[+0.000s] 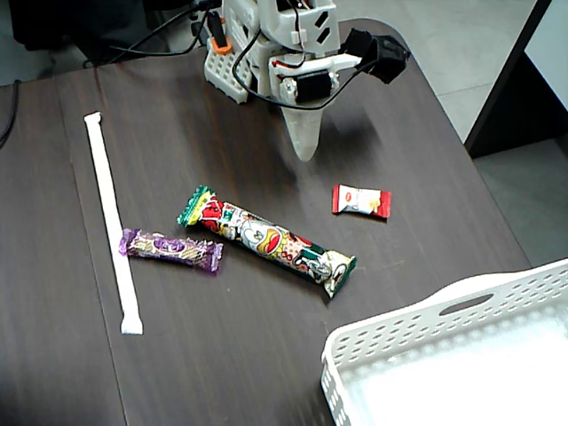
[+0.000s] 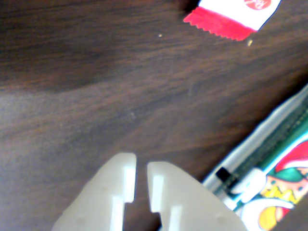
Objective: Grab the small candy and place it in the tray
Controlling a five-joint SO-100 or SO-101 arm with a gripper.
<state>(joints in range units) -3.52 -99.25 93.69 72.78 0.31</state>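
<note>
**Fingers nearly together, nothing held, candy ahead**

Fingers (image 2: 126,185) sit almost pressed together in the wrist view, with only a thin slit between them and nothing in it. We see our gripper (image 1: 306,146) pointing down above bare table (image 1: 160,115) in the fixed view, at about 11 o'clock from the small candy (image 1: 361,201) and clearly apart from it. We judge this to be an approach pose: the arm hangs high, and the fingers would need to spread before they could straddle the wrapper.

Our candy lies flat on the dark wood, by itself, which leaves room on both sides for a pinch. Its long axis runs roughly from 9 to 3 o'clock in the fixed view, tipped slightly down at the right end, with a red end at each side of the white middle. In the wrist view only one red serrated end of the candy (image 2: 226,21) shows, at about 1 o'clock.

From the candy, the long cartoon bar (image 1: 266,240) lies at about 8 o'clock, the purple bar (image 1: 170,249) farther beyond it. At about 5 o'clock we find the tray (image 1: 417,342), well apart.
</note>
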